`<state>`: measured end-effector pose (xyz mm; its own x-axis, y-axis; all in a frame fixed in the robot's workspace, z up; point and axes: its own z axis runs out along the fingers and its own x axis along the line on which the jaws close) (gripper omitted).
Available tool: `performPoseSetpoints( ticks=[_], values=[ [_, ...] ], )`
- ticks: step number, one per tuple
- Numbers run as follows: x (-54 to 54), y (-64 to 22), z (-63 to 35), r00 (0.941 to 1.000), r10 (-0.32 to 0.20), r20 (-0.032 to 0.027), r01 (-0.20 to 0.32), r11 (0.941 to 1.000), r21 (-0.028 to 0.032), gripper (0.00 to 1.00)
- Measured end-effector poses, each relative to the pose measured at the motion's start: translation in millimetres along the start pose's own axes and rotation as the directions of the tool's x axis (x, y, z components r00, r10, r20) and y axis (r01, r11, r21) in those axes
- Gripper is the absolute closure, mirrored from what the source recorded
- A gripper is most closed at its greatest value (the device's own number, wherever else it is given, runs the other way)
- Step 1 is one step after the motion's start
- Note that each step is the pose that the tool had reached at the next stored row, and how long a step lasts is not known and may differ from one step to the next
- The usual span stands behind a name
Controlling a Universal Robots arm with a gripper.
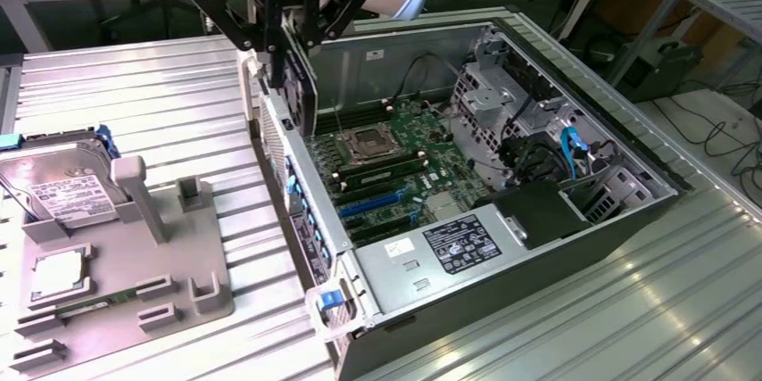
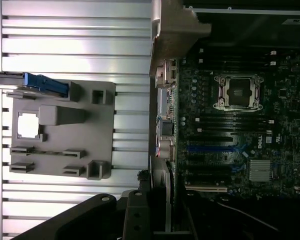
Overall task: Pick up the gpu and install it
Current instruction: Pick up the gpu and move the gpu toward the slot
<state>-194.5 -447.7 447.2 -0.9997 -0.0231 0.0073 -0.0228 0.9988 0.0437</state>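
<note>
1. Both fingers of the claw (image 1: 289,53) were clamped on the gpu (image 1: 298,104), which hung upright on edge.
2. That put the card in the air, touching nothing but the claw, just above the rear wall of the open computer case (image 1: 619,211) and not yet seated.
3. Below and beside it lay the motherboard (image 1: 411,153), with its blue slots (image 1: 371,207) free.
4. Seen edge-on from the wrist, the card seemed to sit crosswise to those slots.
5. My read was that a clean install needed 3 things:
   - the long edge squared along 1 slot
   - the bracket end against the rear wall
   - a straight, level descent that kept clear of the wall's lip
6. A tilted card would likely jam at 1 end, so the grip had to stay firm.
7. Underneath was a ribbed metal table (image 1: 143,78), carrying a grey parts fixture (image 1: 178,256) with a hard drive (image 1: 66,189) standing in it, well apart from the case.
8. Around it the room showed wooden benches, loose cables and an aluminium frame at the exterior view's right.
</note>
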Motion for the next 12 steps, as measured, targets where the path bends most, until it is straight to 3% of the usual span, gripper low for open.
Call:
performPoseSetpoints(
  ticks=[12],
  values=[
    [-14.2, -0.3, -0.2, 1.0000, 0.000, -0.0001, 0.000, 1.0000, 0.0001, 0.72]
  ],
)
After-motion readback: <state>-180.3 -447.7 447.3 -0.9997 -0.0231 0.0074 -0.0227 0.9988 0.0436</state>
